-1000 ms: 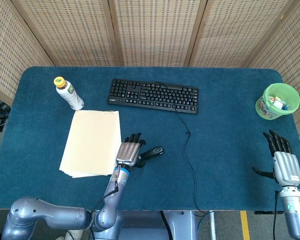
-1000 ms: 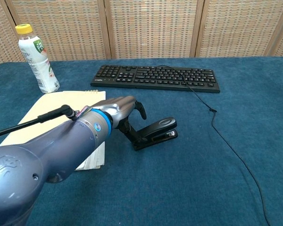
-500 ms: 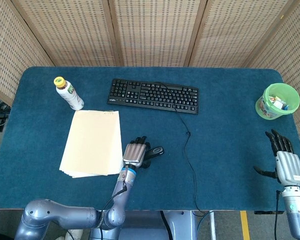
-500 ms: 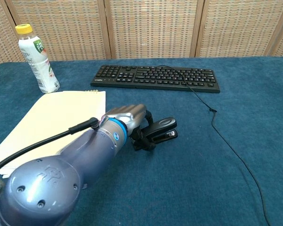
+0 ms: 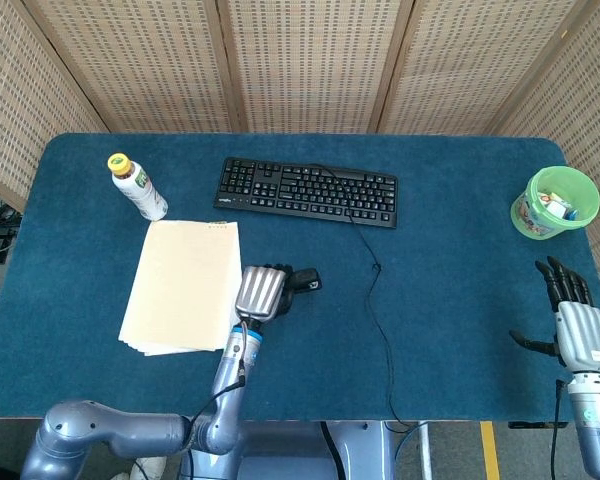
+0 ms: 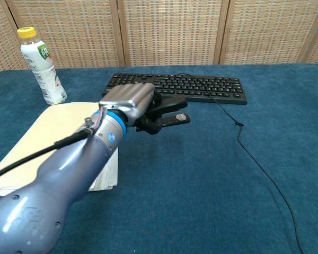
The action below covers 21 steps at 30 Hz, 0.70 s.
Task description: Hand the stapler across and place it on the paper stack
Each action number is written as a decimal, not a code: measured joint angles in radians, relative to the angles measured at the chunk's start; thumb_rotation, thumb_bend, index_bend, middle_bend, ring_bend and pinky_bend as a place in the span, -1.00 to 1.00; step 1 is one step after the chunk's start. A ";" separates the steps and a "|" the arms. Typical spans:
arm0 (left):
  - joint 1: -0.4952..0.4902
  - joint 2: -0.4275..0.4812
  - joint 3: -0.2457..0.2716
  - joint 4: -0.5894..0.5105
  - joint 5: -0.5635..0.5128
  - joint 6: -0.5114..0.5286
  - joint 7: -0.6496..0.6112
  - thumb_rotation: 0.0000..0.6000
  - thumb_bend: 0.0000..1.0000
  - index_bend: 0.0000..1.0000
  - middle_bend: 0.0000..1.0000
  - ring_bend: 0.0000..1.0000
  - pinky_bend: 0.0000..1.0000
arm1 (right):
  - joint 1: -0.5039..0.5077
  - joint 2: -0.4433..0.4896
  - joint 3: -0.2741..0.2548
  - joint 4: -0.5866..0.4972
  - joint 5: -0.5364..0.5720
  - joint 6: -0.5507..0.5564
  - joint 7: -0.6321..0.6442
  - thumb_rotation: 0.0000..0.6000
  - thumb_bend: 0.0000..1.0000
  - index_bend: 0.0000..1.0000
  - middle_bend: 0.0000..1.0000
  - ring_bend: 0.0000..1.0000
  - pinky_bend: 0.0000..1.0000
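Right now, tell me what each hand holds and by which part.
The left hand grips the black stapler by its rear end, lifted. The right hand holds nothing.

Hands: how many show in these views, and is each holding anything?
2. The left hand is beside the paper stack, gripping the stapler lifted off the table. The right hand is at the table's right edge, fingers spread, holding nothing.

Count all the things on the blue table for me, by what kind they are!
Bottle: 1
Keyboard: 1
Paper stack: 1
Stapler, held up by the left hand: 1
Green bucket: 1
Total: 5
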<state>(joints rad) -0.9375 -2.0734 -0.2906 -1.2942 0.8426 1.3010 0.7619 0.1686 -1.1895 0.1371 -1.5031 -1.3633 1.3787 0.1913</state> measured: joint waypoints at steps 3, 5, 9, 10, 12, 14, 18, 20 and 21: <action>0.031 0.090 0.019 -0.068 0.037 0.020 0.000 1.00 0.45 0.63 0.13 0.05 0.18 | -0.001 0.001 -0.001 -0.005 -0.004 0.000 -0.005 1.00 -0.74 -0.85 -1.00 -1.00 -1.00; 0.057 0.167 0.035 -0.116 0.058 0.030 0.002 1.00 0.45 0.63 0.13 0.05 0.18 | -0.001 0.001 -0.002 -0.009 -0.008 0.001 -0.013 1.00 -0.74 -0.84 -1.00 -1.00 -1.00; 0.115 0.319 0.067 -0.194 0.096 0.041 -0.008 1.00 0.44 0.63 0.13 0.05 0.17 | -0.002 0.000 -0.004 -0.021 -0.016 0.008 -0.026 1.00 -0.74 -0.84 -1.00 -1.00 -1.00; 0.134 0.361 0.077 -0.211 0.104 0.041 -0.019 1.00 0.44 0.63 0.13 0.05 0.17 | -0.003 0.000 -0.004 -0.023 -0.018 0.010 -0.029 1.00 -0.74 -0.84 -1.00 -1.00 -1.00; 0.165 0.419 0.091 -0.227 0.112 0.038 -0.044 1.00 0.42 0.62 0.13 0.05 0.15 | -0.003 -0.001 -0.007 -0.029 -0.023 0.011 -0.037 1.00 -0.74 -0.84 -1.00 -1.00 -1.00; 0.200 0.478 0.110 -0.230 0.115 0.023 -0.089 1.00 0.41 0.61 0.12 0.05 0.13 | -0.003 -0.003 -0.010 -0.035 -0.026 0.009 -0.045 1.00 -0.74 -0.84 -1.00 -1.00 -1.00; 0.251 0.541 0.149 -0.204 0.139 -0.020 -0.182 1.00 0.34 0.59 0.10 0.05 0.11 | -0.004 -0.005 -0.013 -0.048 -0.031 0.010 -0.060 1.00 -0.75 -0.84 -1.00 -1.00 -1.00; 0.271 0.553 0.165 -0.177 0.152 -0.043 -0.217 1.00 0.30 0.59 0.10 0.05 0.11 | -0.005 -0.005 -0.014 -0.050 -0.034 0.013 -0.063 1.00 -0.74 -0.84 -1.00 -1.00 -1.00; 0.277 0.555 0.170 -0.165 0.157 -0.051 -0.227 1.00 0.29 0.59 0.10 0.05 0.11 | -0.005 -0.006 -0.014 -0.050 -0.035 0.014 -0.065 1.00 -0.74 -0.84 -1.00 -1.00 -1.00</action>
<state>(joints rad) -0.6607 -1.5182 -0.1202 -1.4597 0.9999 1.2498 0.5345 0.1634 -1.1950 0.1229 -1.5534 -1.3980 1.3924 0.1260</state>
